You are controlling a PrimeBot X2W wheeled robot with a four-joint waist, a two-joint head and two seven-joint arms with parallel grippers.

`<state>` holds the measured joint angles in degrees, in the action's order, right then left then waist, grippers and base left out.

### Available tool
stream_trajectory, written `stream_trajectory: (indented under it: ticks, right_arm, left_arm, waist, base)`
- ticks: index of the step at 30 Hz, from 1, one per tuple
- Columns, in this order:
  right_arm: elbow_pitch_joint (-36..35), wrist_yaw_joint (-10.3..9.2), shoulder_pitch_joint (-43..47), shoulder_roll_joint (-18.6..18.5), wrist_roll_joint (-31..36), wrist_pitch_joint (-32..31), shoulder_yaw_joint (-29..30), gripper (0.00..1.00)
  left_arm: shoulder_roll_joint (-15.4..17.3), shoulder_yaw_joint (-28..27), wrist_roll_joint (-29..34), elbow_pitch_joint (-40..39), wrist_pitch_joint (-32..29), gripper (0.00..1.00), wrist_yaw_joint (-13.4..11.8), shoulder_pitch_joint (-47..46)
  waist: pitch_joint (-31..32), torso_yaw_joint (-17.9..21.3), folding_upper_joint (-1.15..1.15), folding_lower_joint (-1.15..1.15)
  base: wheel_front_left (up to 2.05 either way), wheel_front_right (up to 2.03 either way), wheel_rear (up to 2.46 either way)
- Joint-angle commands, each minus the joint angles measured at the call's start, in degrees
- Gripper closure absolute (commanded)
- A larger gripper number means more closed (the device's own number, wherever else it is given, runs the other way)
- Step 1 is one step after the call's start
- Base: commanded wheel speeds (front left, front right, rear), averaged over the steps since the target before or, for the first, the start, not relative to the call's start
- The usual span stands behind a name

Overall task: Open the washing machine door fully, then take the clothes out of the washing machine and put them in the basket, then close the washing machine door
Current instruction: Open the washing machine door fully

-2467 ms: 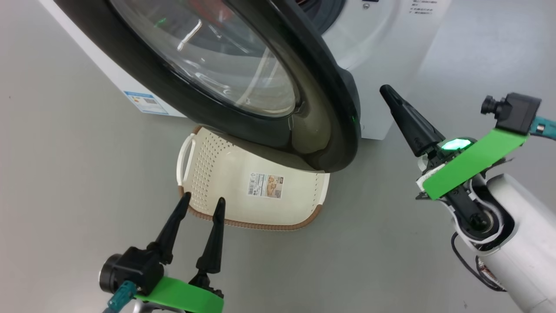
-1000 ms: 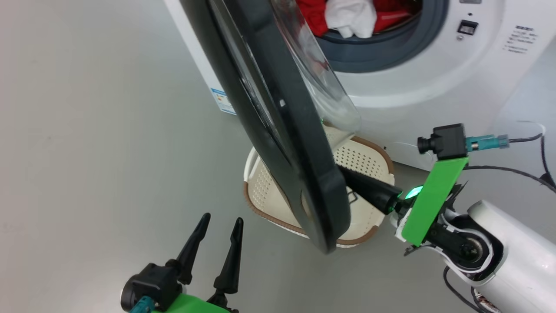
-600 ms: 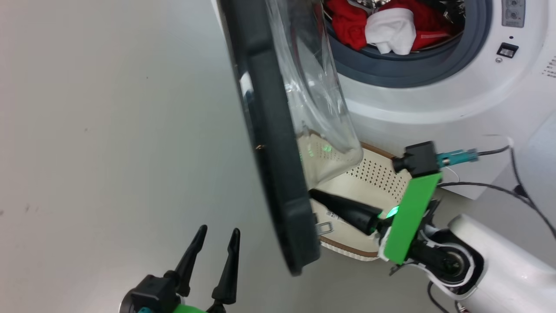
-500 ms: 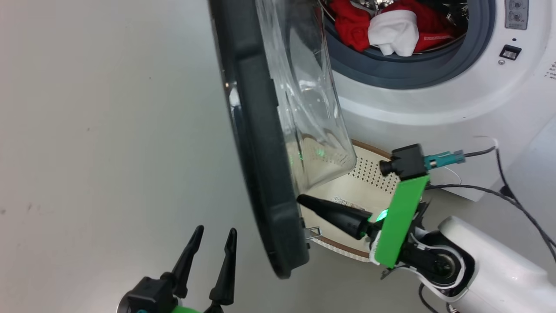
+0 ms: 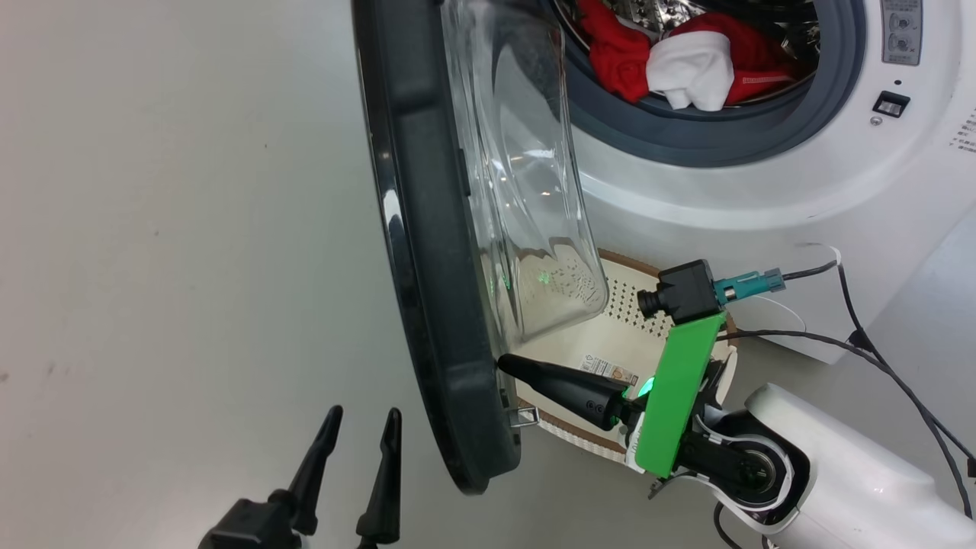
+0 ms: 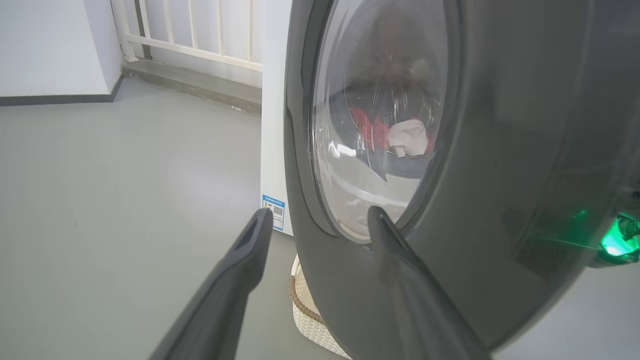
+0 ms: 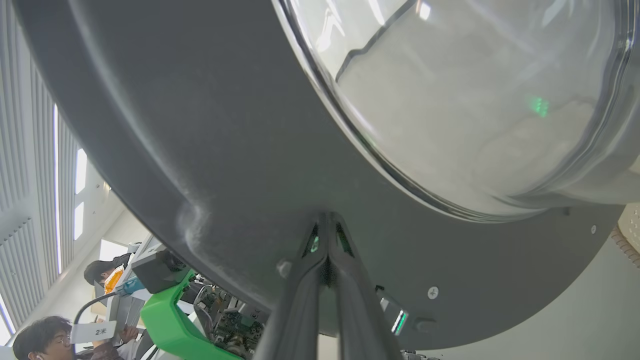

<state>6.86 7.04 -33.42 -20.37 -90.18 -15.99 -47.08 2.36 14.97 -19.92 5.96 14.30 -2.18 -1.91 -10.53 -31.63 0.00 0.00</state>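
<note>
The washing machine door [image 5: 427,252] stands edge-on and swung out, its glass bowl [image 5: 526,191] facing the white washing machine [image 5: 762,206]. Red and white clothes [image 5: 686,61] lie in the drum. The cream basket [image 5: 610,335] sits on the floor below the opening, partly behind the door. My right gripper [image 5: 507,364] is shut, its tip against the door's inner face [image 7: 200,125] near the lower rim, just below the bowl [image 7: 475,100]. My left gripper [image 5: 358,427] is open and holds nothing, on the door's outer side [image 6: 500,150], apart from it.
Black cables [image 5: 877,351] run from my right wrist back along the arm. A blue label [image 6: 273,207] marks the machine's side. A wall and a white railing [image 6: 200,35] stand behind. A person [image 7: 40,340] shows past the door's rim. Grey floor [image 5: 191,267] lies to the left.
The door has swung further out to the left, and my shut right gripper has followed against its inner face. The head camera has shifted. My left gripper has stayed open.
</note>
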Motion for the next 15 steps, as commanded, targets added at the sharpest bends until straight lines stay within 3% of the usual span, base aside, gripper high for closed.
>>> stream_trajectory:
  ticks: [1, 6, 7, 8, 9, 15]
  right_arm:
    - [-1.59, 0.45, -0.83, 1.35, -0.12, 0.29, -0.19, 1.00]
    - [-0.82, 0.45, -0.14, 0.88, 0.81, 1.94, 0.36, 0.98]
    - [-0.30, 0.45, 0.19, 0.54, 1.44, 3.04, 0.49, 0.56]
    - [-0.06, 0.45, 0.42, 0.36, 1.67, 3.53, 0.48, 0.33]
    - [0.22, 0.45, 0.68, 0.15, 1.90, 4.07, 0.47, 0.03]
    - [1.86, 0.45, 1.83, -1.42, 3.99, 7.44, -0.15, 0.00]
  left_arm:
    - [0.52, -2.04, 0.19, -1.60, 0.70, 0.00, -0.53, 0.35]
    - [0.52, -2.26, 0.54, -1.31, 0.70, 0.00, -0.20, 0.23]
    - [0.52, -2.38, 0.72, -1.08, 0.70, 0.00, -0.02, 0.11]
    - [0.52, -2.45, 0.82, -0.96, 0.70, 0.00, 0.09, 0.04]
    - [0.52, -2.52, 0.95, -0.81, 0.70, 0.00, 0.20, -0.04]
    - [0.52, -3.01, 1.64, 0.07, 0.70, 0.00, 0.86, -0.48]
  waist:
    - [0.26, 0.10, 0.00, 0.00]
    - [0.77, 0.25, 0.00, 0.00]
    - [1.02, 0.33, 0.00, 0.00]
    - [1.13, 0.36, 0.00, 0.00]
    - [1.24, 0.41, 0.00, 0.00]
    - [1.87, 0.67, 0.00, 0.00]
  base:
    - [0.00, 0.00, 0.00]
    - [0.00, 0.00, 0.00]
    - [0.00, 0.00, 0.00]
    - [0.00, 0.00, 0.00]
    - [0.00, 0.00, 0.00]
    - [0.00, 0.00, 0.00]
